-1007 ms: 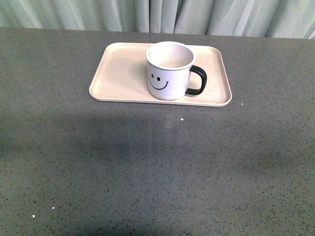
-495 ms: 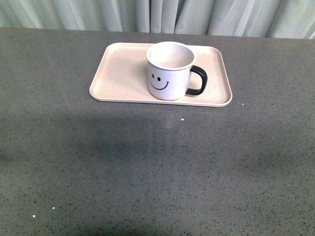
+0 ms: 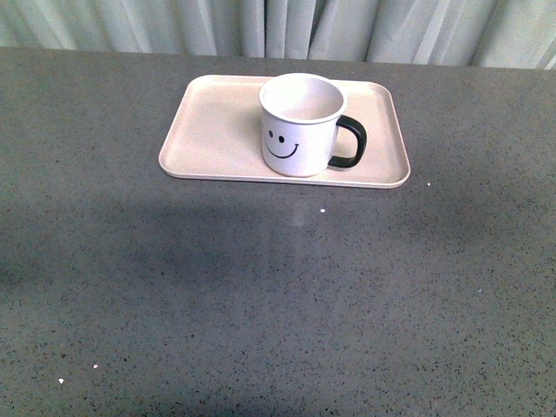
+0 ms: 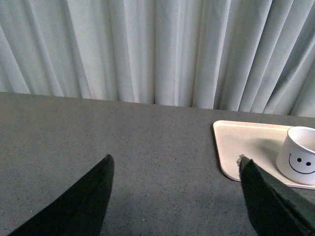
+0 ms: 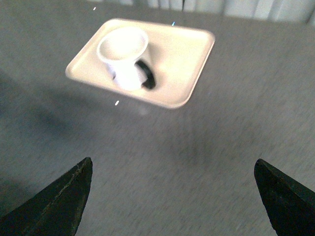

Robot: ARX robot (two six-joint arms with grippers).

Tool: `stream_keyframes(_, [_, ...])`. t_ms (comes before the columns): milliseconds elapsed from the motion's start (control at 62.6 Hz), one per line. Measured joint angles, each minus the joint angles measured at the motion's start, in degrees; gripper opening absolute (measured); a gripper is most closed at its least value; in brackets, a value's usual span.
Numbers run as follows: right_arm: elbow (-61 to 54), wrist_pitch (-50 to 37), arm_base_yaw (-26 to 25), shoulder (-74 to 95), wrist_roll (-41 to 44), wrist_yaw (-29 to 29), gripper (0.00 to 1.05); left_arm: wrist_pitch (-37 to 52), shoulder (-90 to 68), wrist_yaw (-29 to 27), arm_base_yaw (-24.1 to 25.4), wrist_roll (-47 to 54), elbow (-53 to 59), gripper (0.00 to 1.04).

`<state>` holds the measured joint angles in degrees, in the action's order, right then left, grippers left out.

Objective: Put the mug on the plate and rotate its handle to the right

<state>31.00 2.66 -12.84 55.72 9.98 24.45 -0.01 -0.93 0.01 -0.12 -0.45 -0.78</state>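
The white mug point(image 3: 299, 126) with its black smiley face stands upright on the pale pink-beige plate point(image 3: 213, 135), right of the plate's middle. Its black handle point(image 3: 351, 142) points to the right. Neither arm shows in the front view. My left gripper point(image 4: 175, 164) is open over bare table, with the plate point(image 4: 243, 145) and mug point(image 4: 299, 155) off to one side. My right gripper point(image 5: 172, 167) is open and empty too, well back from the mug point(image 5: 125, 56) and plate point(image 5: 184, 59).
A grey speckled table point(image 3: 278, 295) spreads out in front of the plate. Pale curtains point(image 3: 278, 26) hang along the table's far edge. A few small white specks point(image 3: 322, 209) lie on the table.
The front view has shifted very slightly; the mug and plate stand as before. No arm has entered that view.
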Motion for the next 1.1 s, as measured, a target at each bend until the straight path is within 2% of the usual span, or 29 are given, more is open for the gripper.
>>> stream_keyframes(48, [6.56,-1.99,1.75,9.75,0.42,-2.34,0.95,0.0,0.0,0.0,0.0,0.04,0.02,0.97])
stream_keyframes(64, [7.56,-2.01,2.08,11.15,0.42,-2.69,0.95,0.0,0.0,0.0,0.0,0.09,0.02,0.97])
stream_keyframes(144, [15.58,-1.31,4.85,21.97,0.07,-4.83,0.95,0.0,0.0,0.02,0.0,0.13,0.02,0.95])
stream_keyframes(336, [39.1,7.56,12.11,47.1,-5.6,-8.33,0.95,0.0,0.0,0.0,0.0,0.13,0.02,0.95])
stream_keyframes(559, [57.07,14.8,17.14,61.24,-9.27,-12.26,0.95,0.0,0.0,0.0,0.0,0.15,0.0,0.95])
stream_keyframes(847, [63.43,18.53,22.64,67.52,-11.56,-13.79,0.96,0.0,0.0,0.0,0.0,0.15,0.0,0.95])
stream_keyframes(1102, [64.13,19.34,23.54,71.17,-12.68,-15.04,0.95,0.0,0.0,0.0,0.0,0.15,0.0,0.95])
